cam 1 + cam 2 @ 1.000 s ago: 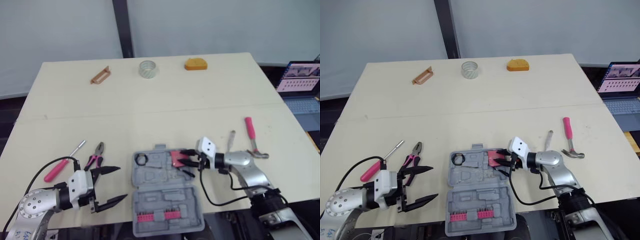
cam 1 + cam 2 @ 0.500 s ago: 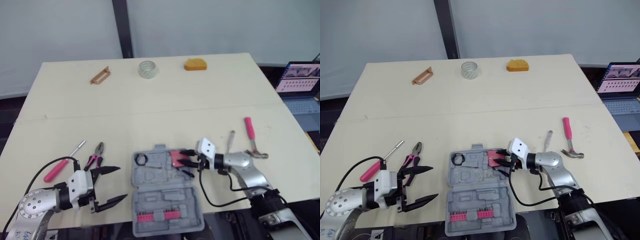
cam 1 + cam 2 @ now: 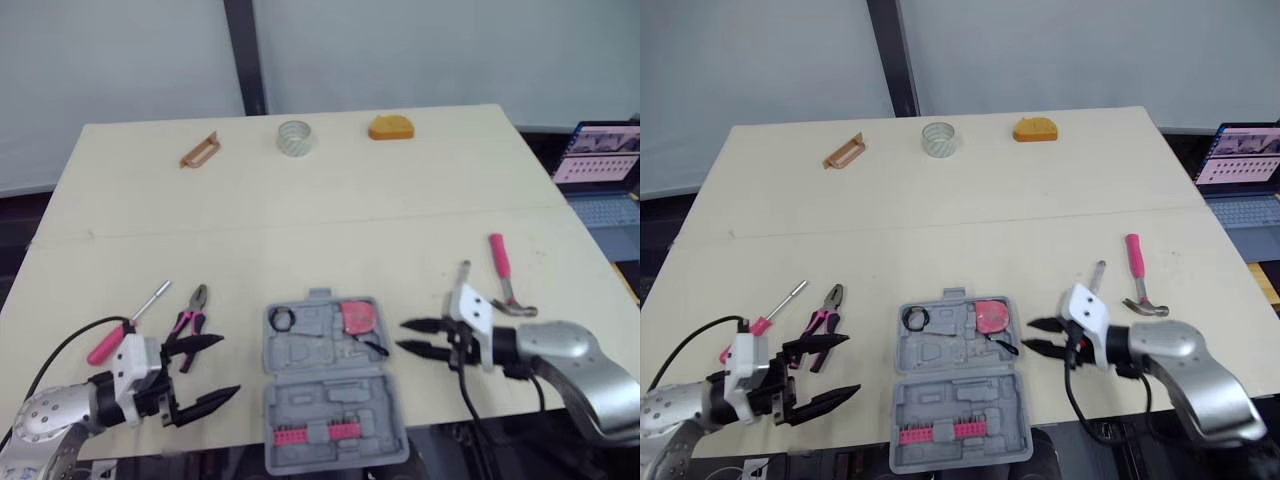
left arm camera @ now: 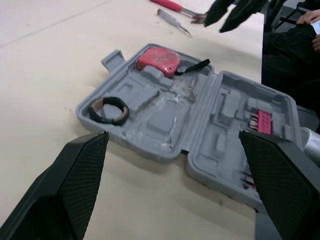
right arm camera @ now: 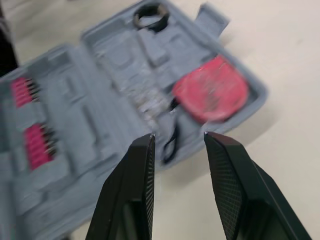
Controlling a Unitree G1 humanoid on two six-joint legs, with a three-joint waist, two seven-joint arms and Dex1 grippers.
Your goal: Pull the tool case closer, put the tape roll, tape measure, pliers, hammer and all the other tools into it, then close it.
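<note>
The grey tool case (image 3: 322,388) lies open at the near table edge. A red tape measure (image 3: 358,316) sits in its far right pocket and a black ring (image 3: 283,319) in its far left one. My right gripper (image 3: 402,335) is open just right of the case, holding nothing, and in its wrist view the fingers (image 5: 139,170) point at the tape measure (image 5: 212,92). My left gripper (image 3: 230,364) is open left of the case, beside the pink-handled pliers (image 3: 189,319) and a pink screwdriver (image 3: 124,326). A pink-handled hammer (image 3: 505,276) and a small metal tool (image 3: 463,274) lie to the right.
Along the far edge lie a brown handle piece (image 3: 200,151), a clear tape roll (image 3: 295,137) and an orange object (image 3: 390,128). A laptop (image 3: 598,166) sits off the table's right side. Pink bits (image 3: 315,432) sit in the case's near half.
My right gripper let go of the tape measure, which now rests in the case, and drew back to the right. My left gripper shifted slightly left and nearer.
</note>
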